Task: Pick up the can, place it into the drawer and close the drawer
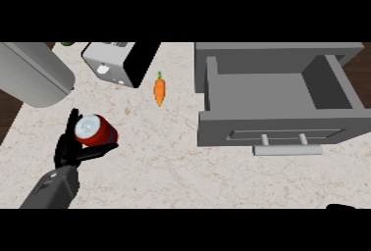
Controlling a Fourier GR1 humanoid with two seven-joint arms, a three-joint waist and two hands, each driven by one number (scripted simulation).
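A red can with a silvery lid lies on the marble counter at the left. My left hand is right at it: straight fingers run up along the can's left side and the thumb reaches out under its lower right edge, so the hand is open around the can. The grey drawer stands pulled open at the right, its inside bare and its bar handle facing me. Only a black tip of my right hand shows at the lower right edge.
An orange carrot lies between the can and the drawer. A grey and black appliance stands at the back. A large grey cylinder lies at the far left, with a green object behind it.
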